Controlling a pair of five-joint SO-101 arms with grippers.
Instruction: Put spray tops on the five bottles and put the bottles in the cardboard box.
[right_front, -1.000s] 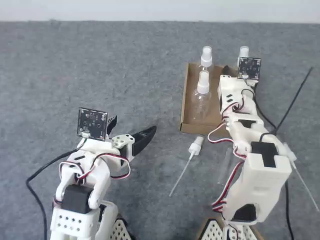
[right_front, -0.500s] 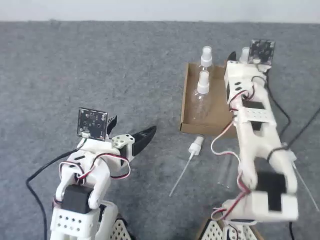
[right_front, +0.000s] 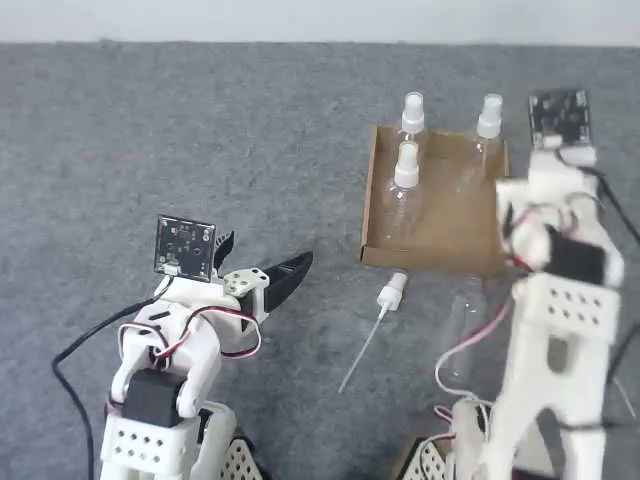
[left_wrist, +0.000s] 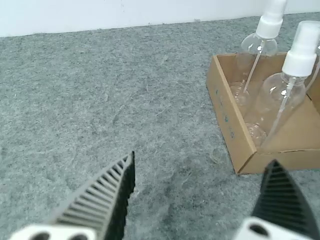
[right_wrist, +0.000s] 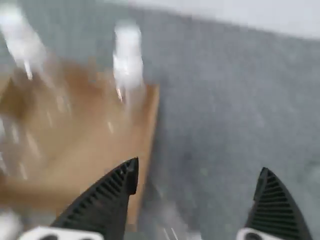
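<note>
Bottles (right_front: 404, 200) stand in cardboard box (right_front: 450, 222), just beyond spread right hand (right_wrist: 198, 167).

Table cover (right_front: 200, 130): grey felt-like cloth, matt, with a rough, fuzzy, fibrous surface.
Cardboard box (right_front: 372, 200): plain brown paperboard, matt and dry-looking, with raw cut edges.
Bottles (right_front: 404, 210): clear, see-through plastic by the look of it, smooth and glossy, catching small highlights.
Spray tops (right_front: 407, 165): white plastic, smooth, with a slight sheen.
Loose spray top (right_front: 391, 293): the same white plastic, with a thin, pale dip tube.
Uncapped bottle (right_front: 462, 315): clear and glossy.
Left gripper (left_wrist: 202, 159): black plastic fingers (left_wrist: 107, 192), matt, ribbed on the inner face.
Right gripper (right_wrist: 199, 165): matching black ribbed plastic.
Left arm (right_front: 185, 350): white plastic shell, matt.
Right arm (right_front: 560, 300): white matt plastic.
Cables (right_front: 80, 345): smooth rubbery sheathing.
Wall (left_wrist: 60, 15): white, smooth, matt.
</note>
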